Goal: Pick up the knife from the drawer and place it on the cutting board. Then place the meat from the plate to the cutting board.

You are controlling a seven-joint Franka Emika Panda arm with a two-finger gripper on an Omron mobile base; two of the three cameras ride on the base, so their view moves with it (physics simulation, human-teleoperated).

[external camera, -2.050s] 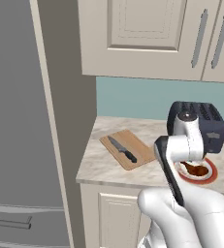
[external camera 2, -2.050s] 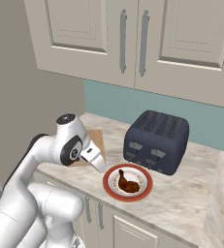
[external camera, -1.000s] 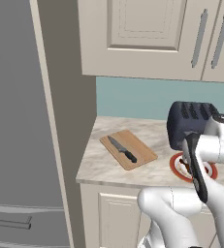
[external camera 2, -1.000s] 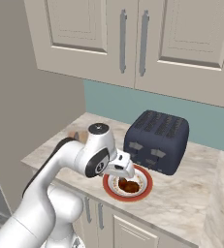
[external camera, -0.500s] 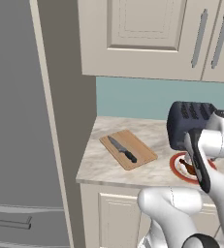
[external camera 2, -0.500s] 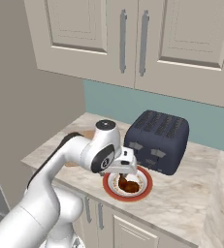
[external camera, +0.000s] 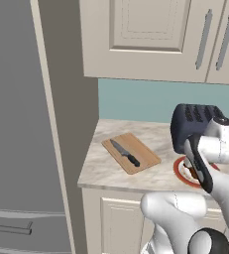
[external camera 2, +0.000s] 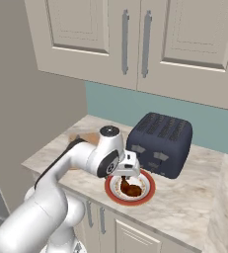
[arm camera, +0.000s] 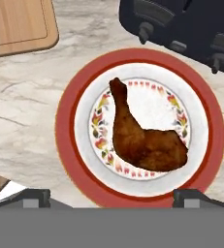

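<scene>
Hovering wide open above the meat (arm camera: 145,138) on the red-rimmed plate (arm camera: 67,145), the gripper (arm camera: 111,196) likely must descend and close, the knife (external camera: 125,153) lying on the cutting board (external camera: 143,158).

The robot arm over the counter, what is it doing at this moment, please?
The white arm holds its end effector above the plate, jaws open and holding nothing. The meat, a browned drumstick, lies on that plate, in front of the dark toaster. The knife already lies on the cutting board, to the left on the counter. So the knife step looks done, and the arm seems ready to go down for the meat.
</scene>
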